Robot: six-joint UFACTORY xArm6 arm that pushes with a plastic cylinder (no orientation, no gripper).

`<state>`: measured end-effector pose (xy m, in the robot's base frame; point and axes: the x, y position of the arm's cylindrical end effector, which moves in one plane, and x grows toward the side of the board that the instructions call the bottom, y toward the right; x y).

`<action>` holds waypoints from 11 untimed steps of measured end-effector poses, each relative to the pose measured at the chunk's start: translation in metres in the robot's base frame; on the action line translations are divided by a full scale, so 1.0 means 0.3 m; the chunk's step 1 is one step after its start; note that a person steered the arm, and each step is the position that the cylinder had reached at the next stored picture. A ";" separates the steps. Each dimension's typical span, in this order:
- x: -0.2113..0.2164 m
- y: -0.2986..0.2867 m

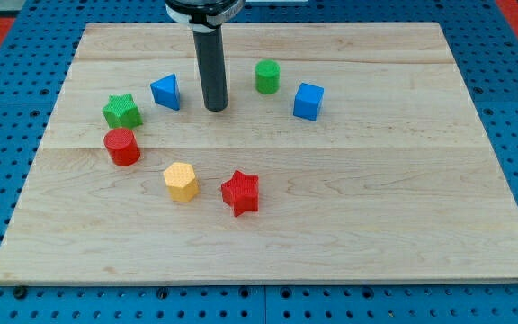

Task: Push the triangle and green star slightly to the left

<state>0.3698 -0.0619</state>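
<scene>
1. Nearest the view's bottom sits the red star (240,193), with the yellow hexagon (181,181) just to its left.
2. My tip (215,108) rests on the wooden board (403,198), just right of the blue triangle (165,92), apart from it; nothing lies between them.
3. The green star (121,112) sits left of the triangle, near it, with the red cylinder (121,147) just below.
4. To the tip's right stand the green cylinder (267,76) and the blue cube (308,101).
5. Count: seven blocks; two stars, two cylinders, one triangle, one cube, one hexagon.
6. The arm carries a plain rod; no jaws to spread or press.
</scene>
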 end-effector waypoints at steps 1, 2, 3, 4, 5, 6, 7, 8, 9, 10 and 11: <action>0.002 -0.017; -0.039 -0.112; -0.049 -0.162; -0.065 -0.165; -0.060 -0.271; -0.038 -0.267; 0.068 -0.310; 0.008 -0.326; -0.007 -0.326; -0.004 -0.326; -0.004 -0.326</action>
<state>0.3686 -0.1597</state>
